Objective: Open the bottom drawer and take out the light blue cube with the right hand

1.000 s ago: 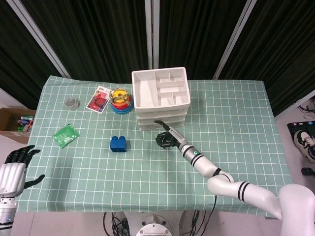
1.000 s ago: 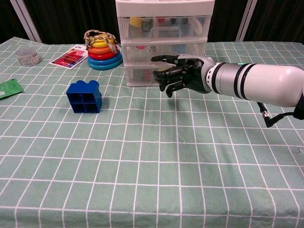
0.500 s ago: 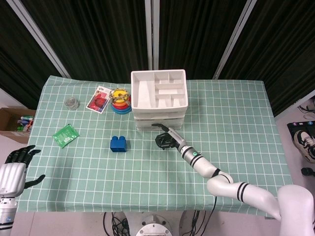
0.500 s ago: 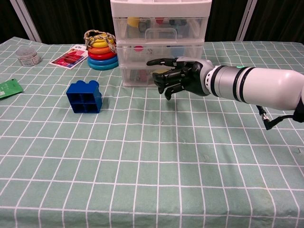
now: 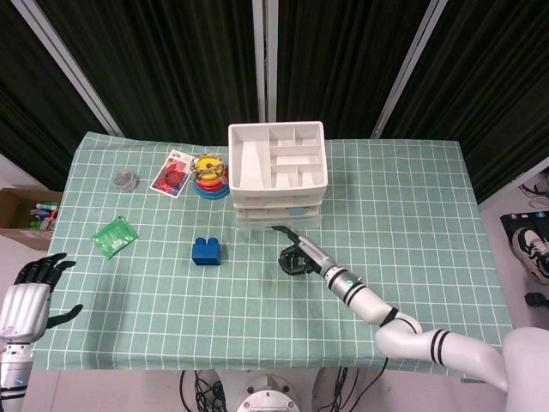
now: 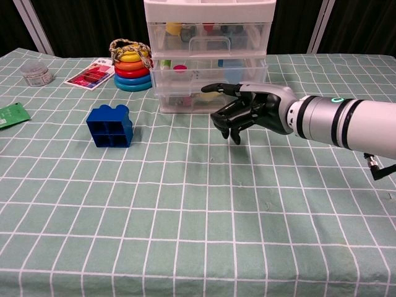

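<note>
Overhead first: the white plastic three-tier drawer unit [image 5: 279, 176] stands at the back of the green checked bench [image 5: 412, 223], and the right hand [image 5: 295, 255] sits just in front of its lowest tier, fingers curled, thumb pointing at the unit, holding nothing I can make out. The left hand [image 5: 24, 287] hangs off the near-left edge, fingers apart and idle. A dark blue building block [image 5: 206, 251] and a stack of coloured rings [image 5: 211, 177] lie well clear of the work.

From the chest camera, the bottom drawer [image 6: 185, 101] looks shut or barely cracked, and the right hand [image 6: 247, 111] covers its front, so contact cannot be confirmed. A pale blue shape in the middle drawer may be the light blue cube [image 6: 234, 73]; which tier truly holds it is unclear. My advice: move the hand away to the right, because the middle drawer is already pulled open.
</note>
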Robot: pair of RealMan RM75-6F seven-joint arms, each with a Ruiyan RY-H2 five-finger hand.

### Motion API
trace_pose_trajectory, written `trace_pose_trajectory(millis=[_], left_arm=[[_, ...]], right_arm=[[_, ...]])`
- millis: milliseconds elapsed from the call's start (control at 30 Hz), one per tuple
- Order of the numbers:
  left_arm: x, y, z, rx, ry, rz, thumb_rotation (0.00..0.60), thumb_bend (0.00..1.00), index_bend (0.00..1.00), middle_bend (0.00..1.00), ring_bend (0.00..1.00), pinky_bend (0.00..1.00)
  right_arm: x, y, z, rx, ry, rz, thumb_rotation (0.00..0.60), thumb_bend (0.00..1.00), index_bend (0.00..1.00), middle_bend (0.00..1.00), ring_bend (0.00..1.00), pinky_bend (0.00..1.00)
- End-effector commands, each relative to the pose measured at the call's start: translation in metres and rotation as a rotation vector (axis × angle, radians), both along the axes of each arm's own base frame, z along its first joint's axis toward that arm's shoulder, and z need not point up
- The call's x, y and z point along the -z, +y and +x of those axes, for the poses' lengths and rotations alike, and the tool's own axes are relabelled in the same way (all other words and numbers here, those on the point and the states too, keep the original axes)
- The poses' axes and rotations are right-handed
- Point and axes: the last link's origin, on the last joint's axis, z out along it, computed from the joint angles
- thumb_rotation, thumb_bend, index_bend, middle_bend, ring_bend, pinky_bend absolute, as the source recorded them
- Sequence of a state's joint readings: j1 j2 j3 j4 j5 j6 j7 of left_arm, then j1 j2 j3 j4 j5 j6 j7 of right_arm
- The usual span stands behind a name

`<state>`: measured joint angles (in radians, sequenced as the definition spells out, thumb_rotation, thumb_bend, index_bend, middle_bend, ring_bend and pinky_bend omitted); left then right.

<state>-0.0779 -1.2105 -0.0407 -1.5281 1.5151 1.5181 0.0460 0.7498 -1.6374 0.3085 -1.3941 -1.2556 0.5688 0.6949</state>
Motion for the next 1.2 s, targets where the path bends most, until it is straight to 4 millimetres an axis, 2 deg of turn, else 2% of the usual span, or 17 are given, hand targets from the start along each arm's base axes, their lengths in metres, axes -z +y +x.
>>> trace_pose_trajectory(millis=[33, 167, 367, 533, 900, 1100, 1200], left_arm=[[0.000, 0.000, 0.000, 0.001, -0.001, 0.001, 0.600, 0.00, 0.26, 0.18, 0.16, 0.19], [0.000, 0.001, 0.000, 0.009, -0.003, 0.003, 0.600, 0.00, 0.26, 0.18, 0.16, 0.19], [0.001, 0.002, 0.002, 0.013, -0.004, -0.001, 0.600, 0.00, 0.26, 0.18, 0.16, 0.19], [0.002, 0.002, 0.002, 0.010, -0.005, -0.002, 0.600, 0.00, 0.26, 0.18, 0.16, 0.19], [0.002, 0.003, 0.003, 0.007, -0.004, -0.006, 0.600, 0.00, 0.26, 0.18, 0.16, 0.19], [0.003, 0.001, 0.000, -0.003, -0.007, -0.009, 0.600, 0.00, 0.26, 0.18, 0.16, 0.19], [0.004, 0.001, -0.002, -0.008, -0.008, -0.009, 0.600, 0.00, 0.26, 0.18, 0.16, 0.19]], right_arm=[[-0.029, 0.022, -0.007, -0.129, 0.125, -0.101, 0.600, 0.46, 0.00, 0.68, 0.59, 0.67], [-0.058, 0.026, -0.002, -0.172, 0.180, -0.218, 0.600, 0.46, 0.00, 0.69, 0.59, 0.67], [-0.078, 0.015, 0.002, -0.157, 0.252, -0.259, 0.600, 0.46, 0.00, 0.69, 0.59, 0.67], [-0.076, 0.003, 0.003, -0.141, 0.313, -0.232, 0.600, 0.46, 0.00, 0.69, 0.59, 0.67], [-0.056, -0.018, 0.012, -0.132, 0.380, -0.191, 0.600, 0.47, 0.01, 0.69, 0.60, 0.67], [-0.054, -0.016, 0.014, -0.133, 0.397, -0.189, 0.600, 0.47, 0.15, 0.71, 0.61, 0.68], [-0.056, -0.011, 0.011, -0.126, 0.388, -0.185, 0.600, 0.47, 0.18, 0.71, 0.61, 0.68]])
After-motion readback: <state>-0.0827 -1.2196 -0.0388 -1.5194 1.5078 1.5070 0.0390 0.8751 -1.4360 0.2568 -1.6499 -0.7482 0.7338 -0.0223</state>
